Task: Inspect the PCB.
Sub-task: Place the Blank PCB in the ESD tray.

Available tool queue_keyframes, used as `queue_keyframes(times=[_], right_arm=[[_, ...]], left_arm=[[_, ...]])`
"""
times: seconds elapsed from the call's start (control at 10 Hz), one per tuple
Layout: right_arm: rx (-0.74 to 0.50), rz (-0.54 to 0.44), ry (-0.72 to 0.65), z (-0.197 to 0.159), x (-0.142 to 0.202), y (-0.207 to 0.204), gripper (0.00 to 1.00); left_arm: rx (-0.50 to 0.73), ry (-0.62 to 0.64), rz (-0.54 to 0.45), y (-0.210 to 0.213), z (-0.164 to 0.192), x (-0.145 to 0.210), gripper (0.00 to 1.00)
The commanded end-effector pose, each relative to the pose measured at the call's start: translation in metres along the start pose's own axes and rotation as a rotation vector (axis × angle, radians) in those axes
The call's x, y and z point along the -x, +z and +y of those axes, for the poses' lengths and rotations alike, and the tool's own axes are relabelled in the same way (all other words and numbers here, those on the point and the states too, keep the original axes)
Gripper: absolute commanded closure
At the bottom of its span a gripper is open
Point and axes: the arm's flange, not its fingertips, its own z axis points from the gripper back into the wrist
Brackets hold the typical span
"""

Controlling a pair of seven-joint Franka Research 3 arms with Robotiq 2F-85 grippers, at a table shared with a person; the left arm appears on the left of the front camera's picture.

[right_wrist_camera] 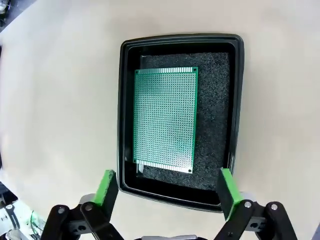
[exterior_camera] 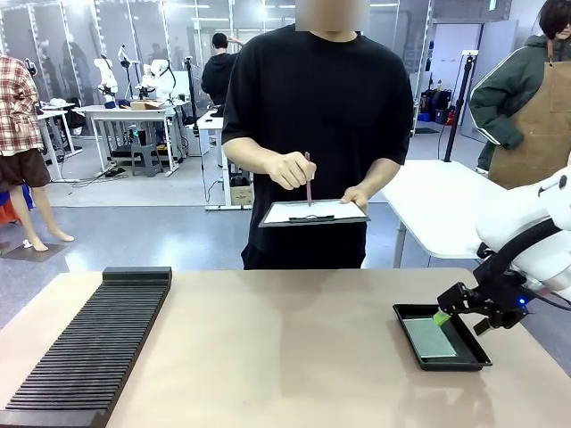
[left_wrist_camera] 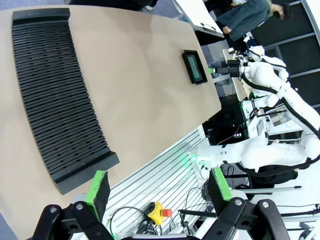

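The green speckled PCB [right_wrist_camera: 165, 119] lies flat inside a shallow black tray [right_wrist_camera: 127, 115] on dark foam. In the front view the PCB [exterior_camera: 429, 337] rests in the tray [exterior_camera: 464, 359] at the table's right side. My right gripper [right_wrist_camera: 168, 192] hovers open just above the tray's near rim, nothing between its green pads [right_wrist_camera: 106, 187]; from the front the right gripper [exterior_camera: 443, 314] hangs at the tray's far right corner. My left gripper [left_wrist_camera: 157, 186] is open and high over the table's edge, holding nothing. The PCB [left_wrist_camera: 196, 68] shows far off in that view.
A long black slotted rack [exterior_camera: 89, 343] lies along the table's left side. A person across the table holds a white-papered clipboard [exterior_camera: 312, 212] and a pen [exterior_camera: 308, 183]. Bare tabletop [exterior_camera: 285, 348] spans the middle. A red-and-yellow stop button [left_wrist_camera: 157, 213] sits below the table's edge.
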Motion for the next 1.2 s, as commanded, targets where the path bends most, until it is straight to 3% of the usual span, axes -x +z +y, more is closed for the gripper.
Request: queue_keyframes(times=[0.0,1.1], right_arm=[[-0.02,0.013,0.006,0.0003,-0.003,-0.009,0.0],[-0.009,0.014,0.0,0.0005,0.0004,-0.0056,0.0]], left_arm=[[-0.02,0.008,0.009,0.0017,-0.0025,-0.0003,0.0],[-0.02,0.008,0.009,0.0017,-0.0025,-0.0003,0.0]])
